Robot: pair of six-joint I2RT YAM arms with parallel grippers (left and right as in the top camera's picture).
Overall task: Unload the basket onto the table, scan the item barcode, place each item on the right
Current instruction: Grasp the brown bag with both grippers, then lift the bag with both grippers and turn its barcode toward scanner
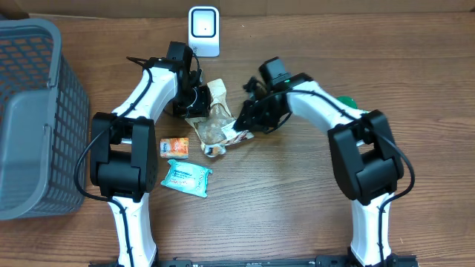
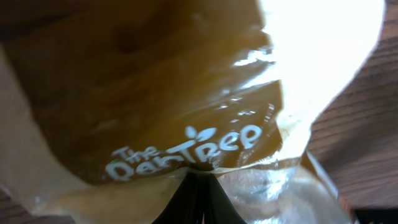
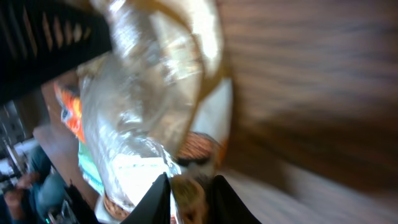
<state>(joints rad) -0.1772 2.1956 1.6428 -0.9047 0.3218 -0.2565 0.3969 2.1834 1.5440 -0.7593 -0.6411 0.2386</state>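
The item is a cream snack bag (image 1: 215, 122) with a brown label and a clear window, stretched between both arms below the white barcode scanner (image 1: 203, 31). My left gripper (image 1: 194, 100) is shut on the bag's upper edge. In the left wrist view the bag (image 2: 155, 93) fills the picture, its white printed name just above the pinched fingers of the left gripper (image 2: 198, 177). My right gripper (image 1: 241, 133) holds the bag's lower right end. In the right wrist view the crinkled bag (image 3: 143, 106) runs down between the dark fingers of the right gripper (image 3: 189, 193), which are closed on it.
A grey mesh basket (image 1: 30, 111) stands at the left edge. A small orange packet (image 1: 174, 147) and a teal packet (image 1: 187, 177) lie on the wooden table below the bag. Something green (image 1: 347, 101) shows behind the right arm.
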